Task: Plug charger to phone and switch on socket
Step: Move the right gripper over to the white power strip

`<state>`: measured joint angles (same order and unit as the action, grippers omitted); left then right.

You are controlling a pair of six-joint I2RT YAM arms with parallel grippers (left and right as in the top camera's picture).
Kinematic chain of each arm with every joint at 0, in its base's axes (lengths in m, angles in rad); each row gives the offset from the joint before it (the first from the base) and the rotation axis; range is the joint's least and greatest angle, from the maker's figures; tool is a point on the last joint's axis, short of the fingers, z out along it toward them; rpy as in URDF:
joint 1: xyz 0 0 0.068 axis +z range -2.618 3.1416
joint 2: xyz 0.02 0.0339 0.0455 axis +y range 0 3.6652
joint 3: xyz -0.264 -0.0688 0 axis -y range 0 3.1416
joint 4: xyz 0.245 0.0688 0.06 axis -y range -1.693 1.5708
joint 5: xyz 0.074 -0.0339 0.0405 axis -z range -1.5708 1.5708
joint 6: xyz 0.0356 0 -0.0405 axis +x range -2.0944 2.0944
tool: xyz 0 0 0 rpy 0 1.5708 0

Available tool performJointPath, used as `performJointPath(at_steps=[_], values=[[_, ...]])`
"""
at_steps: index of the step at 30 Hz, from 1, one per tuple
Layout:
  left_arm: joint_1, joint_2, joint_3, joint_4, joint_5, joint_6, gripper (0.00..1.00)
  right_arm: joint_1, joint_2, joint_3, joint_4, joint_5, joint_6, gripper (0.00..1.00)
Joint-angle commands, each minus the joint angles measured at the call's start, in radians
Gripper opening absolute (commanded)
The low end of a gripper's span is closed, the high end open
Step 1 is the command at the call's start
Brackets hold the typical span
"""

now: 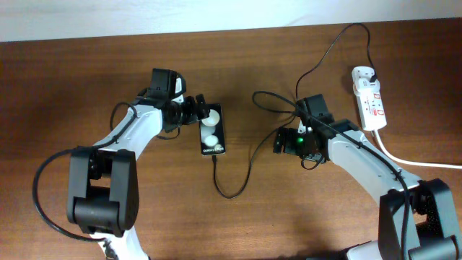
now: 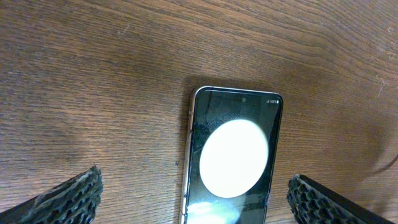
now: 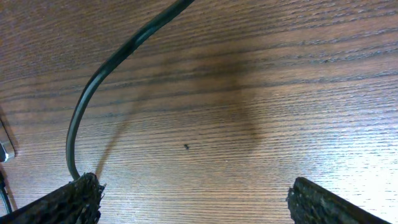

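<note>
1. While the left tool point(image 2: 194, 186) stands wide open, the phone point(image 1: 211, 131) lies flat on the bench point(image 1: 72, 87) between its two fingers point(image 2: 68, 199). Bare wood shows on either side of the phone in the left wrist view, so neither finger touches it.
2. Seen from overhead, the phone sits near the middle of the bench, a little toward the left edge. Its long side runs from the far edge toward the near edge, and the left tool is at its far end.
3. The right tool point(image 3: 196, 186) is also spread wide and holds nothing. It hangs between the phone and the right edge, apart from the phone.
4. The charger cable point(image 1: 249, 162) passes close by the right tool. In the right wrist view it curves down across the wood to the tip of one finger point(image 3: 68, 202), and I cannot tell whether they touch.
5. The cable then loops toward the near edge and comes up to the phone's near end. Whether its tip is seated there I cannot tell.
6. The power strip point(image 1: 369, 97) lies near the far right corner, well apart from both tools. The cable's other end reaches its far end, and a thick white cord point(image 1: 404, 160) leaves its near end toward the right edge.
</note>
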<state>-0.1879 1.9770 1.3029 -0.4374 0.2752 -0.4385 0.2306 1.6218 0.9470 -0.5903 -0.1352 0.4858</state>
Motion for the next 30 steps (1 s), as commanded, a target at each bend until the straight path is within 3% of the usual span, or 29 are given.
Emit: performJointPath(at_steps=[1, 9, 13, 26, 30], values=[[-0.002, -0.001, 0.001, 0.002, -0.014, 0.006, 0.99, -0.002, -0.012, -0.001, 0.003, 0.013, -0.011, 0.99], [-0.006, -0.001, 0.001, 0.002, -0.014, 0.006, 0.99, -0.002, -0.012, -0.001, 0.003, 0.006, -0.010, 0.99], [-0.005, -0.001, 0.001, 0.002, -0.014, 0.006, 0.99, -0.002, -0.012, -0.001, 0.002, -0.145, -0.011, 0.99], [-0.006, -0.001, 0.001, 0.002, -0.014, 0.006, 0.99, -0.002, -0.012, -0.001, -0.076, -0.010, -0.011, 0.99], [-0.005, -0.001, 0.001, 0.002, -0.014, 0.006, 0.99, -0.005, -0.121, 0.015, -0.113, 0.042, 0.019, 0.99]])
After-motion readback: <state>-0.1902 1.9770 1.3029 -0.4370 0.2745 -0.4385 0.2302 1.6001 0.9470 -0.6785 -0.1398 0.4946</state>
